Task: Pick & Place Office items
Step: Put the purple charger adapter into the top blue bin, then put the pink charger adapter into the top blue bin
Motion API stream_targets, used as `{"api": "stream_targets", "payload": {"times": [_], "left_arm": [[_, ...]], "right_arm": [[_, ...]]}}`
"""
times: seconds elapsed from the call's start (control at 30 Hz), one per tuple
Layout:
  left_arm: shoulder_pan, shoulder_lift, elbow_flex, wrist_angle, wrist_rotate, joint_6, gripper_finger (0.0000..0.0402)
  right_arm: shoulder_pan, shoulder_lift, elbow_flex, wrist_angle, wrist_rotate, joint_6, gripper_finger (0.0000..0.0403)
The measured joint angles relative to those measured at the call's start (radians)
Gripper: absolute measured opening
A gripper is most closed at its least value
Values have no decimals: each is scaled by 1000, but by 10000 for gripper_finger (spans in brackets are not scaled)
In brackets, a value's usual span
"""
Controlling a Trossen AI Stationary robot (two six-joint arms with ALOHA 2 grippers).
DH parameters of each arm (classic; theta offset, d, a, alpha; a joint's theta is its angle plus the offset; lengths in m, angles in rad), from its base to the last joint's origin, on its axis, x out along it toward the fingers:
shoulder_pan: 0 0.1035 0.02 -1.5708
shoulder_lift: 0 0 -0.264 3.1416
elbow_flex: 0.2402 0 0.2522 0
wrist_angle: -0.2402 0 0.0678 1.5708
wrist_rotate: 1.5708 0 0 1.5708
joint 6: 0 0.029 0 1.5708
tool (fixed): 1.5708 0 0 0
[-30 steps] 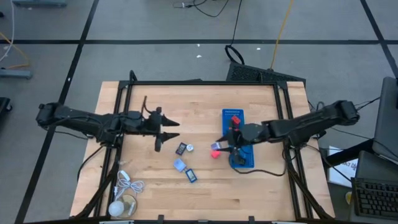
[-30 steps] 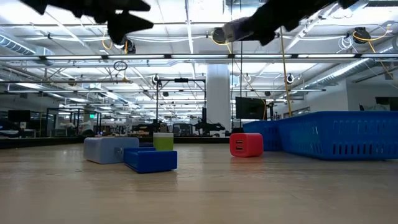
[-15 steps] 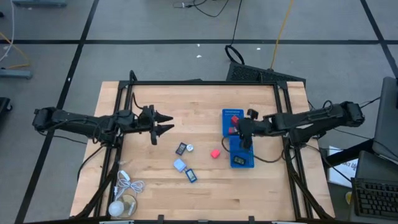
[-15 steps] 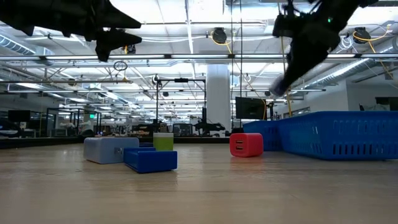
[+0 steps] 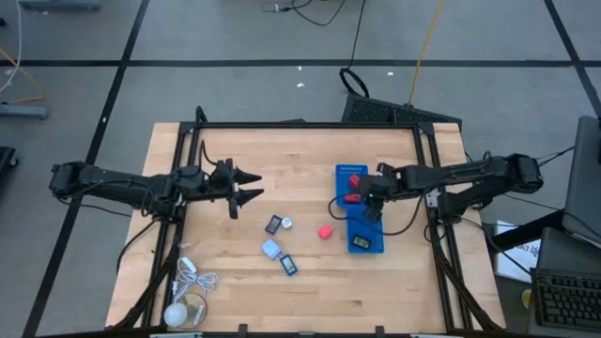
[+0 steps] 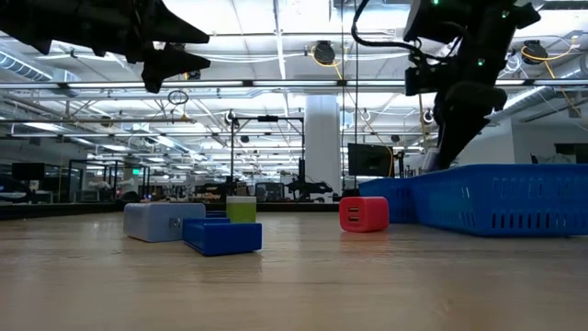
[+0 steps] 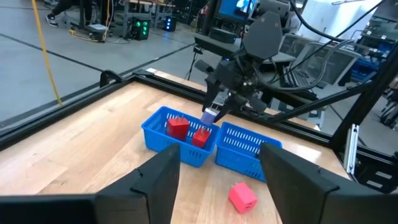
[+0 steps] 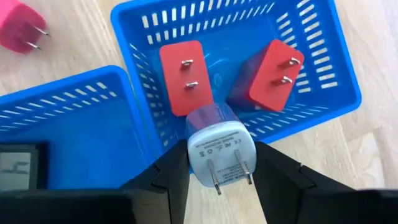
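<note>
My right claw is pinching a pale grey-blue plug-in charger block, prongs toward the camera, above the wall between the two blue slotted plastic trays. The small print on its face is too fine for me to read. From above, the claw hides the block. Half a second ago this arm sat higher above the trays; now it hangs nearer the far tray, where two red charger blocks lie. The left claw hovers spread, unmoved, over the wooden table. A pink-red charger block lies on the table beside the trays.
</note>
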Motion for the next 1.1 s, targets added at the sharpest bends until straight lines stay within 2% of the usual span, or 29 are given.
{"api": "stream_targets", "payload": {"times": [0.17,0.43,0.8,1.1], "left_arm": [[0,0,0,-8,1,-1,229],[0,0,0,-15,1,-5,214],[-2,0,0,-21,2,-40,189],[-2,0,0,-21,3,-52,184]], "right_arm": [[1,41,0,5,-50,-13,134],[0,93,1,17,-49,-32,137],[0,80,1,43,-52,-32,189],[0,72,0,40,-53,-32,185]]}}
